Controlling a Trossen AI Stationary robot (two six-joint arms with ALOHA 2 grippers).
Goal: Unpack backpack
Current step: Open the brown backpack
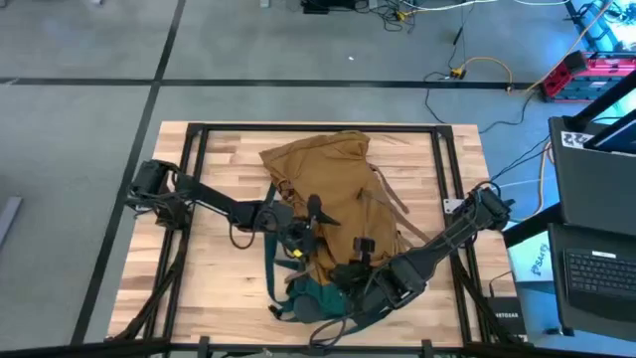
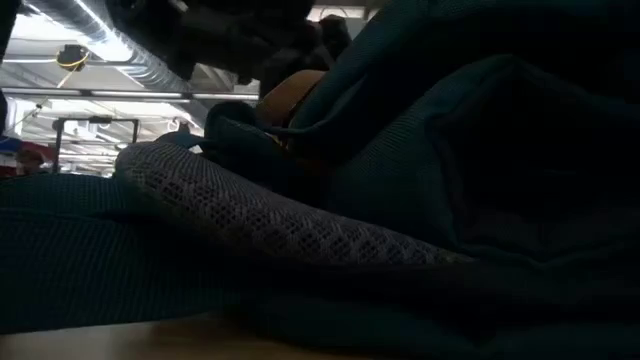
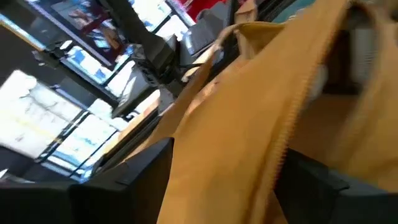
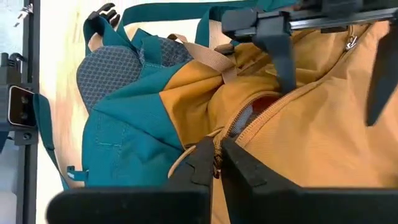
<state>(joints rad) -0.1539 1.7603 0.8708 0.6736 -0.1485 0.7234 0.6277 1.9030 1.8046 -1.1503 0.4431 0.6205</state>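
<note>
My right pincer [image 4: 216, 163] is pinched on the zipper pull of the soft, floppy backpack [image 1: 328, 189] lying mid-tabletop, my left pincer [image 1: 310, 221], at its nine o'clock, open at loose fabric.

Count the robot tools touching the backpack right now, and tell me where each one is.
2. The left tool sits on the tan middle of the backpack. The right tool is pinched shut on the zipper near the teal base. Nothing else shows on the table.

Backpack [image 1: 333, 199] mid-table; bare wood [image 1: 214, 288] seemingly around.
</note>
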